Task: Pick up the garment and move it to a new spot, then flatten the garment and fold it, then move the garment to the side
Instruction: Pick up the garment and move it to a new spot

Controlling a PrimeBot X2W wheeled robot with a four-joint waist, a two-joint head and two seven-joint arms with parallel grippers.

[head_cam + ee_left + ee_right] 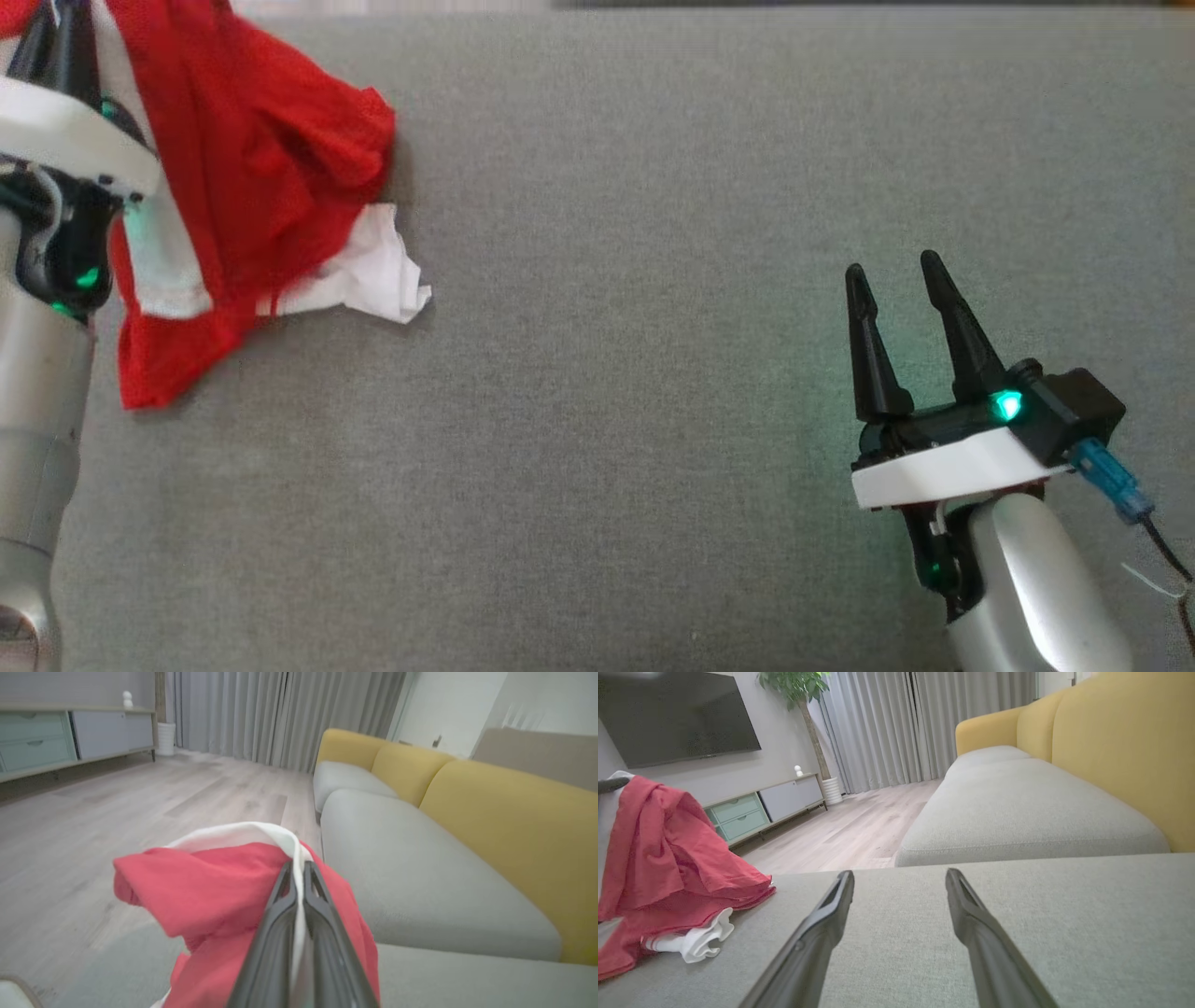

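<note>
Right up close in your left wrist view, the left gripper (299,864) has its two dark fingers pressed together on the red garment (210,886). A white band of the cloth is pinched between them and curls over their tips. The red fabric bunches to the left of the fingers and falls away on both sides of them.

From the head view, your right gripper (892,266) sits at the lower right above the bare grey seat cushion (653,392). Its fingers stand apart with nothing between them, and a green light glows at its base. The garment lies well apart from it, across the cushion at the upper left, just beside the left arm's white wrist plate (65,131).

Seen past the right gripper's spread fingers, the garment hangs from its top, where a dark fingertip (612,784) shows at the frame's left edge. It drapes down so that its lower red folds and a crumpled white part (698,940) rest on the cushion.

Farther off, you see a second grey seat (1031,812) backed by yellow cushions (1125,751). Beyond that are pale wooden floor (850,830), a low sideboard (752,812), a dark wall screen (677,714), a plant (798,686) and grey curtains (901,723).
</note>
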